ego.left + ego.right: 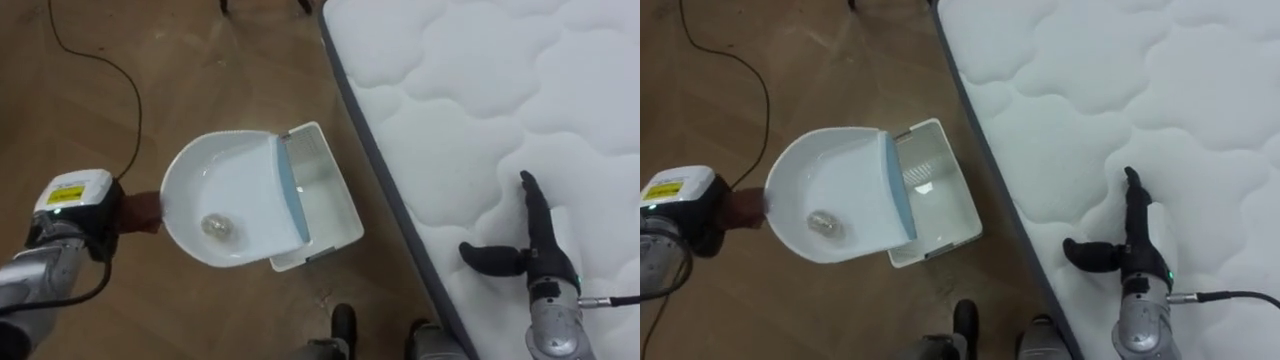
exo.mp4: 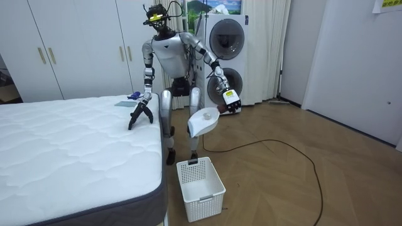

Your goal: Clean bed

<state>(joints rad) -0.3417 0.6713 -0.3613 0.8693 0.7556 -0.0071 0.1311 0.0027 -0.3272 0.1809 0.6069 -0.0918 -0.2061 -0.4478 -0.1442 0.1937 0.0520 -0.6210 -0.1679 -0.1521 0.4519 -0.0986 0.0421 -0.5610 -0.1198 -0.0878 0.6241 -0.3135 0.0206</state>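
My left hand point(image 1: 95, 225) is at the left, shut on the reddish handle point(image 1: 142, 212) of a white dustpan point(image 1: 235, 190). The pan is held level above the floor, and its blue front lip overlaps a white slatted basket point(image 1: 345, 215) standing beside the bed. A small crumpled pale wad point(image 1: 218, 228) lies inside the pan. The white quilted mattress point(image 1: 480, 90) fills the right side. My right hand point(image 1: 540, 250) rests open on it near its edge, fingers straight and thumb spread. The room view shows me standing at the bed's corner, the dustpan point(image 2: 202, 120) above the basket point(image 2: 201, 182).
A dark cable point(image 1: 120, 80) curls over the wooden floor on the left. In the room view, small blue items point(image 2: 129, 100) lie on the mattress's far corner, stacked washing machines point(image 2: 226, 50) stand behind me, and white wardrobes point(image 2: 69, 44) line the wall.
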